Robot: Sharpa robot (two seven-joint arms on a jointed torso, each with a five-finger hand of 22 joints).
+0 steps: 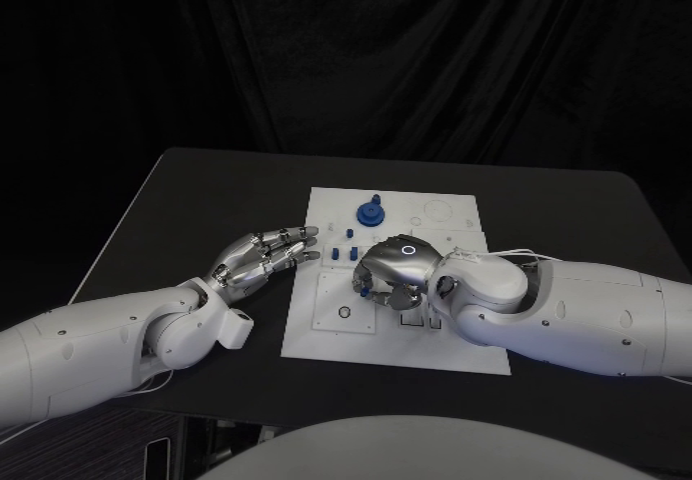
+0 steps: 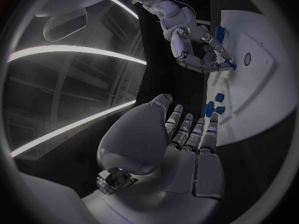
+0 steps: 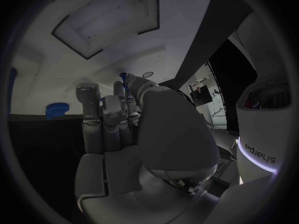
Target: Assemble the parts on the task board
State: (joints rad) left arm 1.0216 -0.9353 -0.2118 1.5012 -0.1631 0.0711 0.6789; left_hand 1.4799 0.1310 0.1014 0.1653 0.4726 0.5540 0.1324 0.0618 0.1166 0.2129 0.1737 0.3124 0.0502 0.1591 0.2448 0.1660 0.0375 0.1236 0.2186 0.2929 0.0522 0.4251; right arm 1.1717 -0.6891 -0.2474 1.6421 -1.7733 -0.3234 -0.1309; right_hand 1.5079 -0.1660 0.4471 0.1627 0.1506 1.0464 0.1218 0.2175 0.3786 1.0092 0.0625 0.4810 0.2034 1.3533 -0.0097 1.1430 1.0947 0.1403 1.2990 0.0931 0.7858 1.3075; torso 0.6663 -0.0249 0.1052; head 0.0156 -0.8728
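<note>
The white task board lies in the middle of the black table. A round blue part stands near its far edge and shows again in the right wrist view. Small blue parts lie close to the board's left edge. My right hand hovers low over the board's middle with fingers curled down, pinching a small blue part at its fingertips above the board. My left hand is flat with fingers stretched out, empty, at the board's left edge, its fingertips just short of the small blue parts.
Several cut-outs and holes mark the board, among them a round hole near its front left. The black table extends around the board to its edges. Both white forearms lie low over the table's front.
</note>
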